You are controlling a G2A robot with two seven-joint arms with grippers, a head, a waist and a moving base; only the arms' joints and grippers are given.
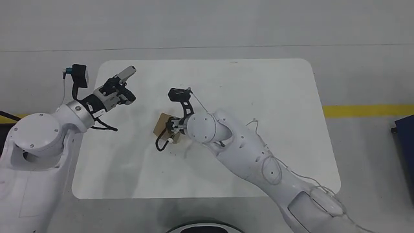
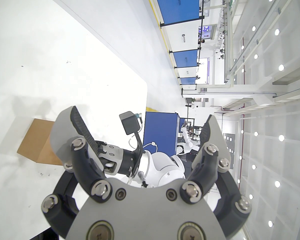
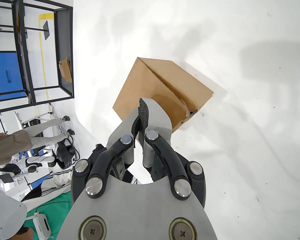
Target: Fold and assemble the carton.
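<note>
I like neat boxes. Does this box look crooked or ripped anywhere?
Yes. The carton has a flap seam that gapes instead of lying flush, and the cardboard at the seam's end looks ragged. It also sits askew to the edges of the table.

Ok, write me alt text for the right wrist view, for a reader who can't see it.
The right gripper, shut, points at a small brown carton that rests on a white table, its tip overlapping the carton's top face. The carton's top flaps are folded down and meet along a seam. Whether the gripper touches the cardboard cannot be told.
</note>
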